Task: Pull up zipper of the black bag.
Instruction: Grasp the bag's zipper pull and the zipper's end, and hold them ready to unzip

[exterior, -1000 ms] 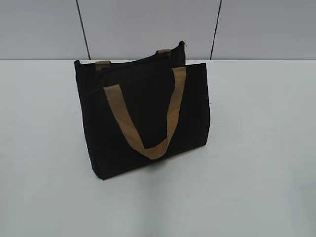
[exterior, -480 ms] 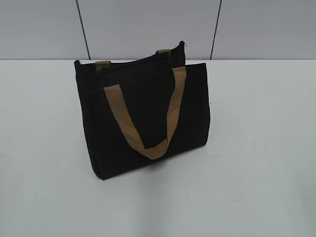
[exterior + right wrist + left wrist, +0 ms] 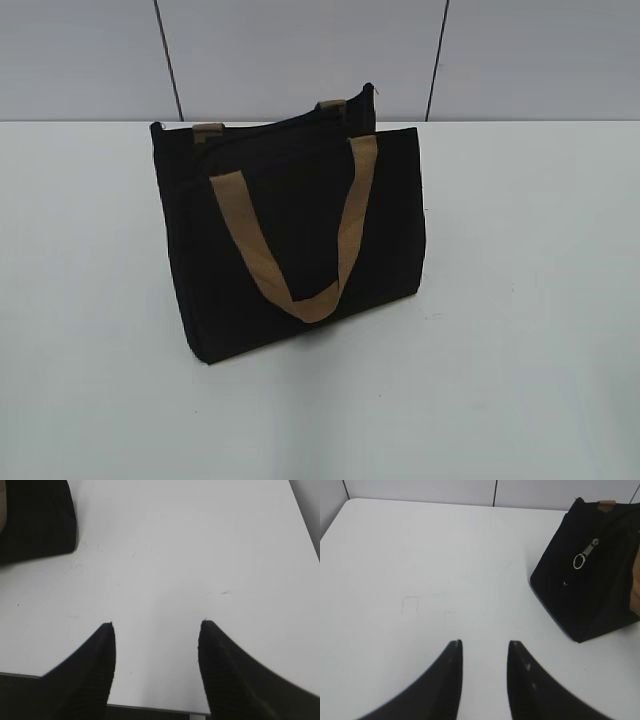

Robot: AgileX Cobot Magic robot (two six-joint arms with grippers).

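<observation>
The black bag (image 3: 290, 240) stands upright on the white table, with a tan strap handle (image 3: 290, 240) hanging down its front. Its top edge carries the zipper (image 3: 290, 135), a thin dark line. In the left wrist view the bag's end (image 3: 580, 580) sits at the upper right, with a silvery metal pull and ring (image 3: 582, 557) hanging on it. My left gripper (image 3: 484, 644) is open and empty over bare table, left of the bag. My right gripper (image 3: 157, 625) is open and empty near the table's front edge; the bag's corner (image 3: 37, 520) shows at the upper left. Neither gripper shows in the exterior view.
The white table (image 3: 520, 330) spreads around the bag. A grey panelled wall (image 3: 300, 50) stands behind it. The table's front edge (image 3: 150, 709) lies just below my right gripper. Faint pencil marks (image 3: 420, 605) show on the table ahead of my left gripper.
</observation>
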